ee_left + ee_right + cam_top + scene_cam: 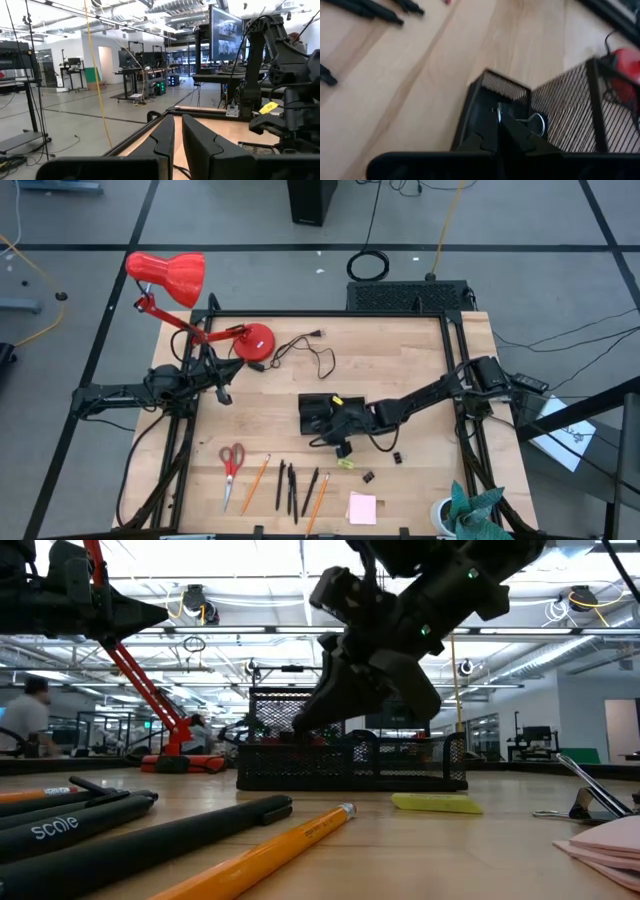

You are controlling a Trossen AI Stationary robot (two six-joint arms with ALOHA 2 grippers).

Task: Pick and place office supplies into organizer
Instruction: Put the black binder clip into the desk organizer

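Right pincer (498, 131): fully closed on a binder clip (532, 122), poised above a compartment of the organizer (318, 413) at mid-table. Left pincer (177, 142): nearly closed, empty, raised near the table's left edge.

A red desk lamp (190, 295) stands toward ten o'clock on the wooden table (400, 370), its round base (253, 342) on the wood and its shade out past the table's edge. A black cord (305, 350) snakes away from the base toward the middle. At five o'clock, by the table's corner, sits a green plant in a white pot (462, 512). A person (28, 715) sits well back in the room.
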